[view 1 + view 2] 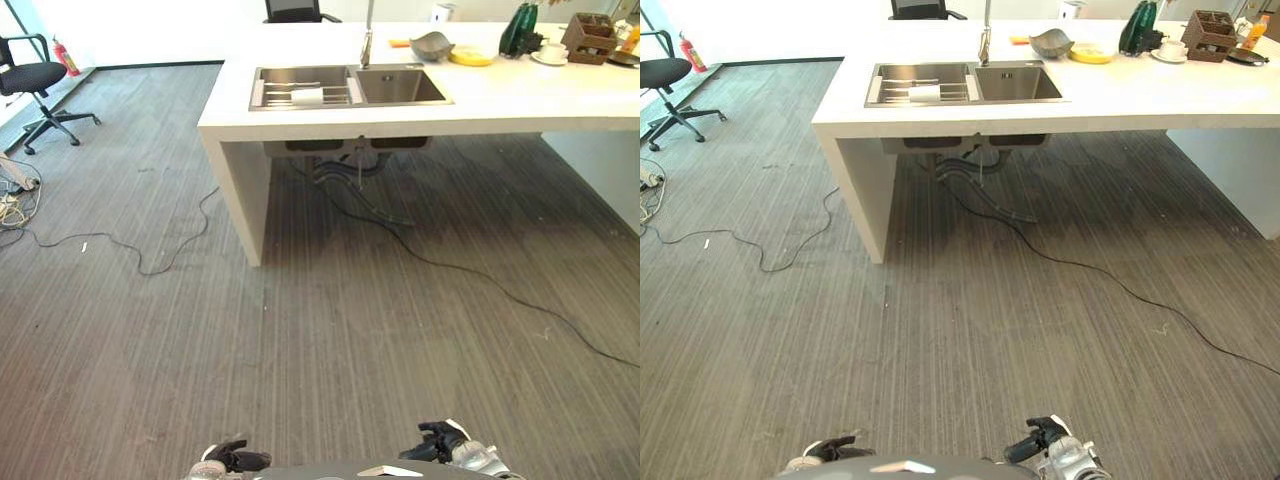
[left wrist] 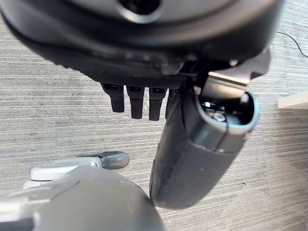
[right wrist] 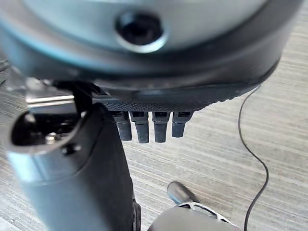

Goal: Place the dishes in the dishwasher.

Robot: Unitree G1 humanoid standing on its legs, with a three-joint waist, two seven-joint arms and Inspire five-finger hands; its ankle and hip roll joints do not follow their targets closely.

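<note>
On the far end of the white counter (image 1: 500, 105) sit a grey bowl (image 1: 431, 45), a yellow plate (image 1: 471, 57) and a white cup on a saucer (image 1: 553, 52). A double steel sink (image 1: 400, 86) is set into the counter; its left basin holds a rack with a white dish (image 1: 308, 96). My left hand (image 1: 235, 458) and right hand (image 1: 445, 442) hang low over the carpet, well short of the counter. In the wrist views the left fingers (image 2: 137, 101) and the right fingers (image 3: 151, 126) point straight down, holding nothing.
A green bottle (image 1: 520, 30) and a wooden box (image 1: 588, 38) stand beside the dishes. A tap (image 1: 367, 40) rises behind the sink. An office chair (image 1: 40, 85) stands far left. Cables (image 1: 150, 262) trail across the grey carpet, one (image 1: 500, 290) running from under the counter.
</note>
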